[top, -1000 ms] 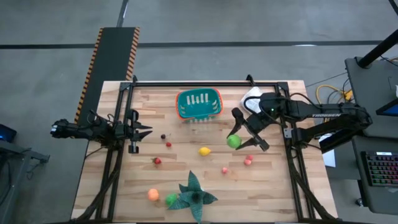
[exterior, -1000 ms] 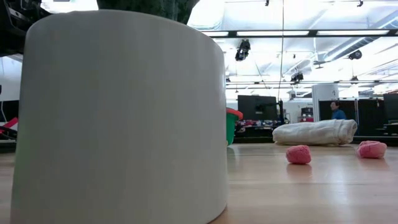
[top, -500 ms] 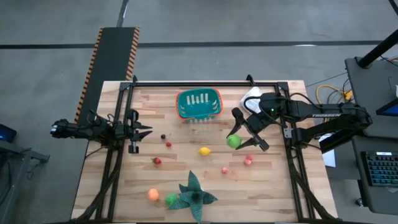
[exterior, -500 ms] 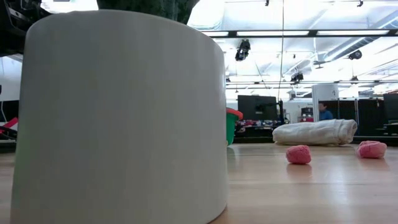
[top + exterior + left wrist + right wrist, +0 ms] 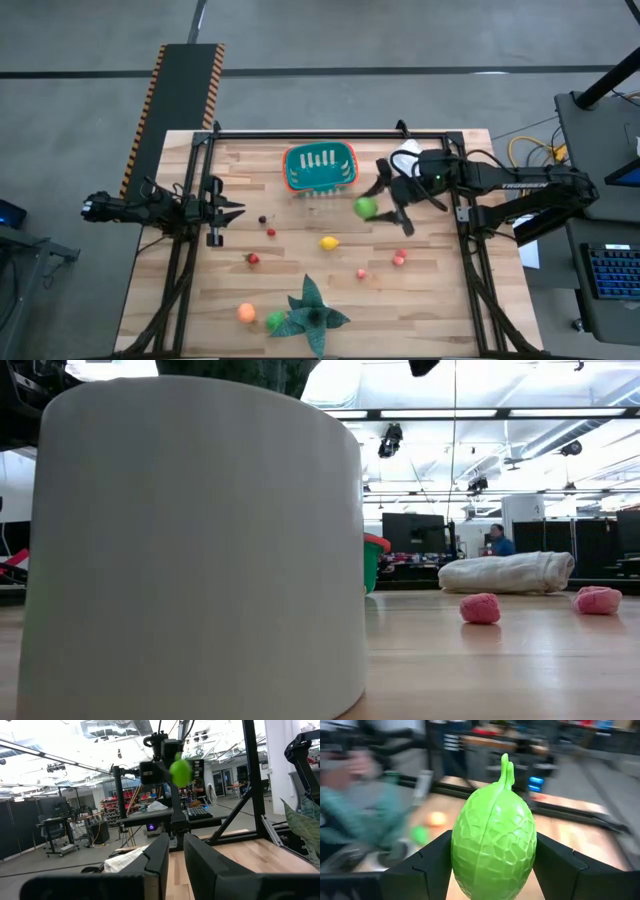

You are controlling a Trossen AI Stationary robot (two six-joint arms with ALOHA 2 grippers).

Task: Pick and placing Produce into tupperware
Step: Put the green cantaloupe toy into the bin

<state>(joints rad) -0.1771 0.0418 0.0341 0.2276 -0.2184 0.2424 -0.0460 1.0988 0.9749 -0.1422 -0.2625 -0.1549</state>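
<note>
My right gripper (image 5: 374,205) hovers over the table just right of the tupperware (image 5: 320,167), a teal tub with an orange-red rim, and is shut on a bumpy green fruit (image 5: 493,835). The left wrist view shows this fruit (image 5: 180,772) high above the table. More produce lies loose on the wood: a yellow piece (image 5: 328,243), two pink ones (image 5: 399,259) (image 5: 362,272), small red ones (image 5: 253,259) and an orange one (image 5: 246,312). My left gripper (image 5: 232,210) waits shut at the table's left edge. My right gripper pinches the green fruit between its two fingers (image 5: 427,862), one on each of the fruit's opposite sides (image 5: 462,855). The fingers come nearly level from the table's right. The fruit is lifted clear of the table, its stem (image 5: 506,767) pointing up.
A dark green leafy thing (image 5: 315,310) lies at the near edge, with a green piece (image 5: 275,320) beside it. A wrinkled white cloth (image 5: 405,155) sits right of the tub. In the low view a big white cylinder (image 5: 190,540) blocks the left half. A person moves in the room beyond.
My right gripper has swung toward the far left, toward the tupperware, carrying the green fruit with it; the fruit stays clear of the table. Its fingers have kept the same gap.
</note>
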